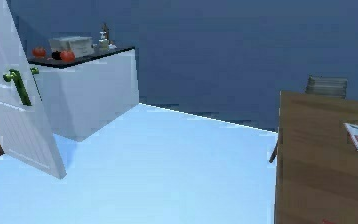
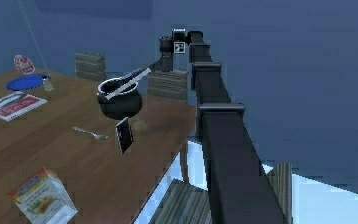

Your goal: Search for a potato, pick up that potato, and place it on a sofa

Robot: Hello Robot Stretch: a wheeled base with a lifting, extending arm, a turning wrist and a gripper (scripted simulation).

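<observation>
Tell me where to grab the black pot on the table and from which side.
Probably the rim, from above. The pot stands upright on the table with its mouth open, and its round body offers no flat sides. A pale utensil leans out over the rim toward the arm side view's right, so take the rim on the view's left, clear of it.

Home kitchen-diner indicated. A dark-topped white counter (image 1: 92, 95) is noted at 10 o'clock in the forward view. A wooden table (image 2: 77, 160) bearing pot (image 2: 119, 97), fork (image 2: 87, 131) and plate (image 2: 27, 83), with chairs (image 2: 89, 65), is noted at 9 o'clock in the arm side view.
</observation>
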